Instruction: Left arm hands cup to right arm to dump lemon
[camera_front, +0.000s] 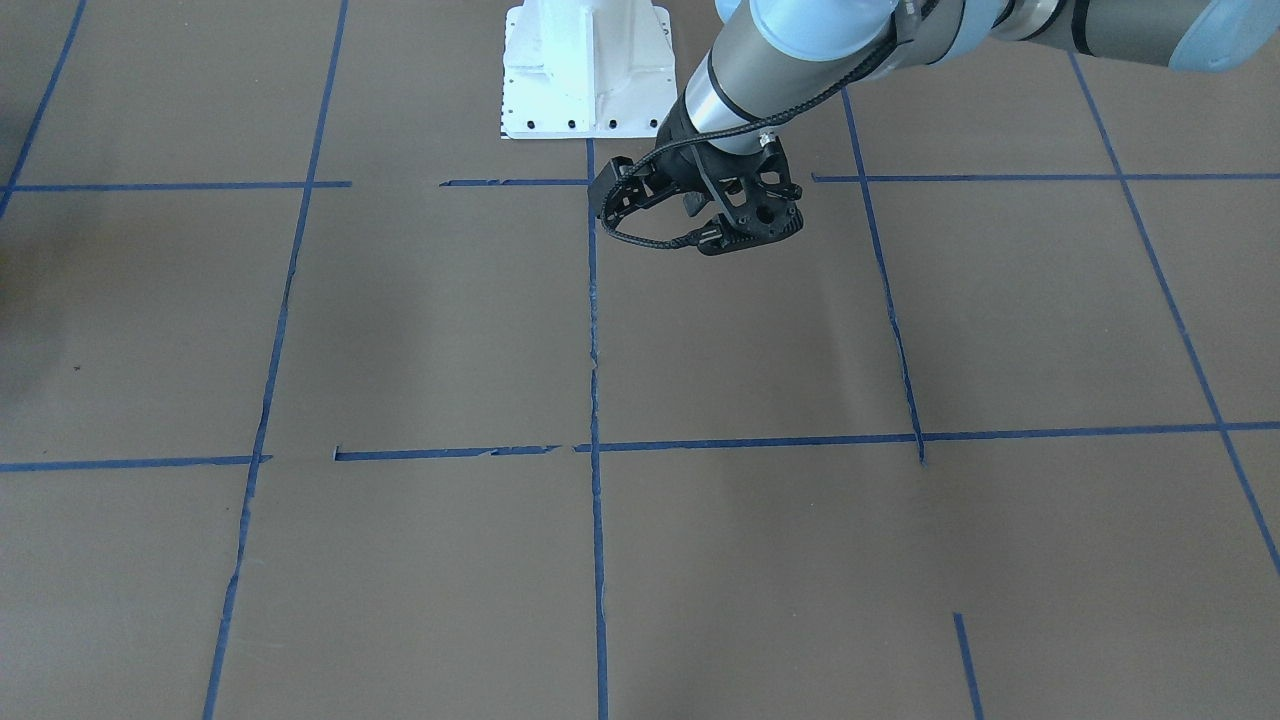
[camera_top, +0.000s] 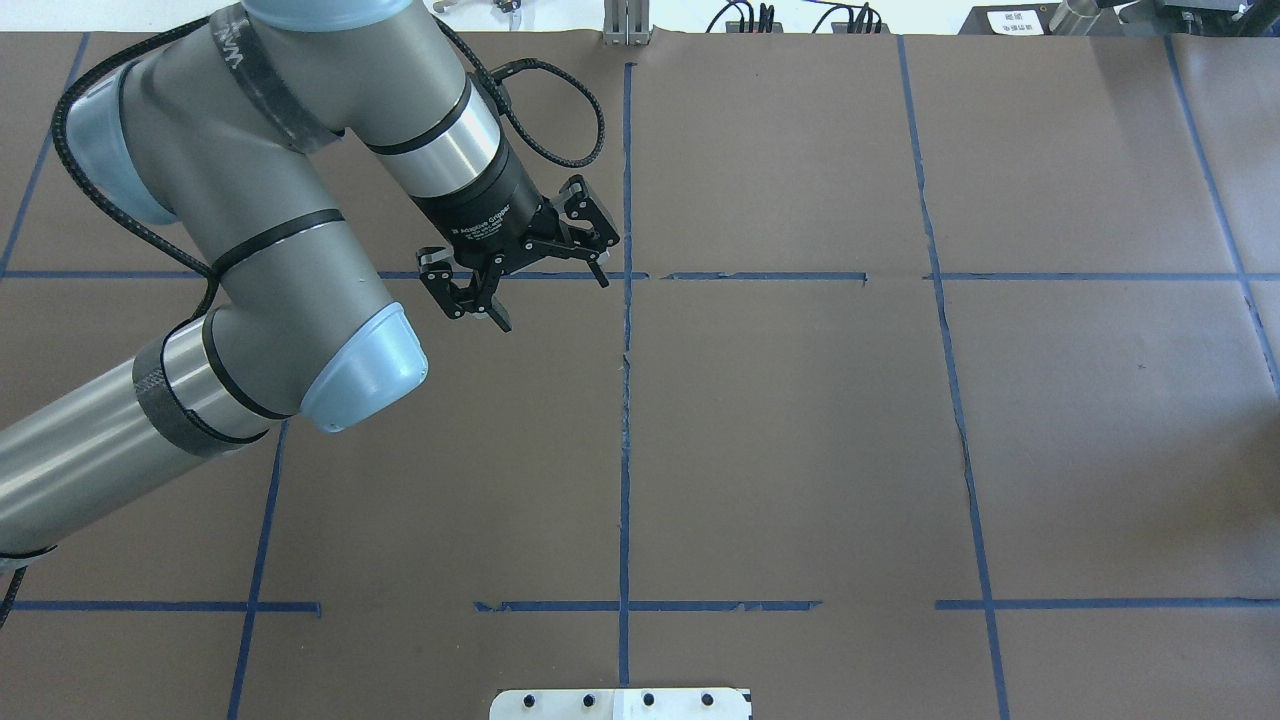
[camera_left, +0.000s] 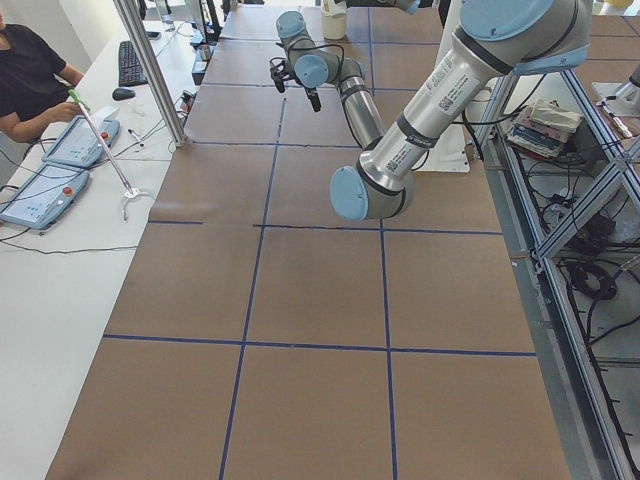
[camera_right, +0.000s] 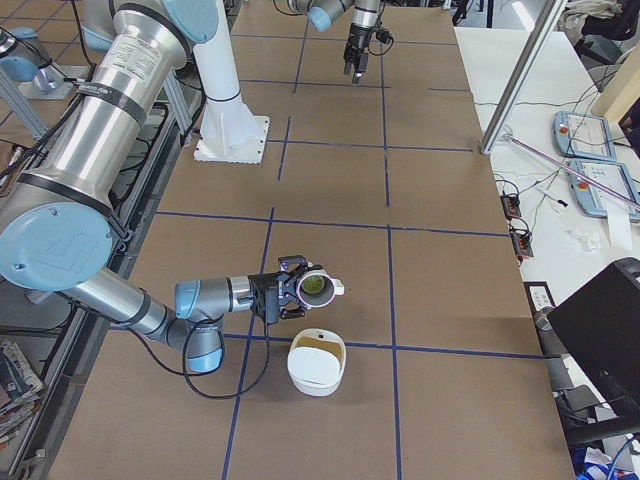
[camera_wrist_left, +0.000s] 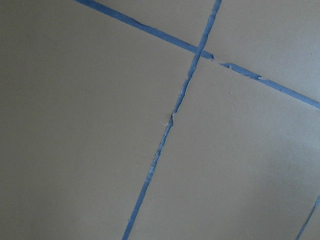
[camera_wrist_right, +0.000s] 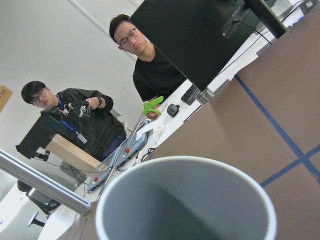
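— Over the middle of the table (camera_top: 800, 450), how did your left fingers (camera_front: 692, 205) stand?
— Spread wide, nothing between them. My left arm (camera_top: 250, 250) held them above the brown surface, touching nothing. The left wrist view looked down on a crossing of blue tape lines (camera_wrist_left: 172, 117).
— Location of the cup (camera_wrist_right: 190, 200)?
— At the tip of my right arm (camera_right: 110, 90), toward the table's right end, well apart from the left fingers. It lay tipped on its side at my right fingers (camera_right: 292, 290), mouth open to the wrist camera.
— Was that grip confirmed?
— Yes. Only the right side view showed my right fingers, but they had closed on the cup and held it.
— The lemon (camera_right: 315, 288)?
— Inside the cup, yellow-green, visible through the mouth in that side view. The right wrist view caught only the rim and grey inner wall.
— Anything nearby?
— One white bowl (camera_right: 312, 383) stood upright on the table just beside the cup. Whether the mouth was over its rim, I could not tell.
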